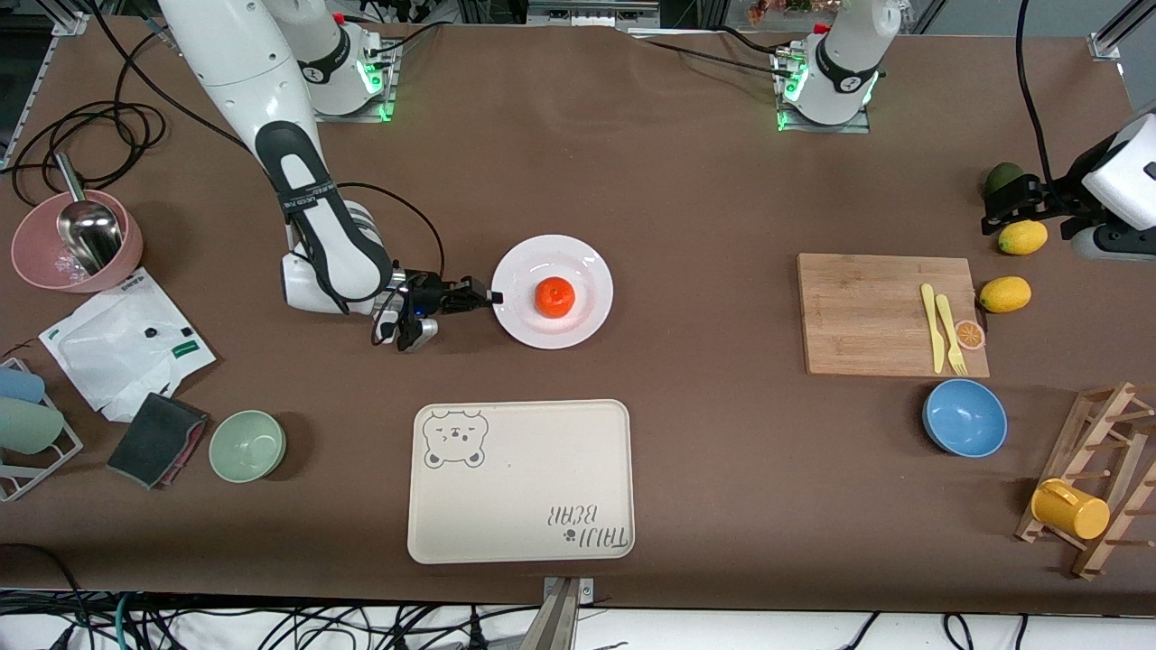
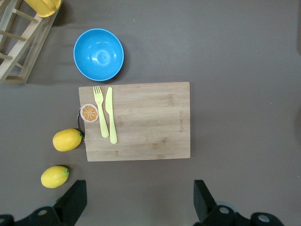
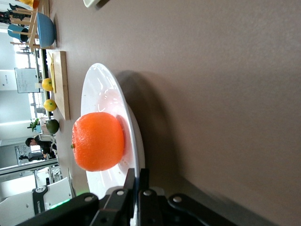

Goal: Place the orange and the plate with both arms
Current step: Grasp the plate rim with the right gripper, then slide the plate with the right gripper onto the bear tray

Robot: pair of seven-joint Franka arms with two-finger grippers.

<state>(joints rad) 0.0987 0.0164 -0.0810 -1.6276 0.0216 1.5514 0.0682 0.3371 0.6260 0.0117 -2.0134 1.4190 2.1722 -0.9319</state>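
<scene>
Front view: we see bear tray point(image 1: 521, 481) empty, nearest camera; plate point(image 1: 519, 311) at table centre, farther from camera than tray; orange point(image 1: 554, 297) resting on plate. Right gripper point(image 1: 486, 296) low at plate rim toward right arm's end, fingers clamped thin on rim per right wrist view. Left gripper point(image 2: 136, 200) waits high over table beside cutting board point(image 2: 141, 122), fingers spread, empty. We judge: lift plate level and slowly, else orange rolls off.

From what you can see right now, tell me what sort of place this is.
Probably a robotics lab set up as a mock kitchen: two arms bolted to a brown table, loose cables along its edge, and tableware like the plate and cutting board.
</scene>
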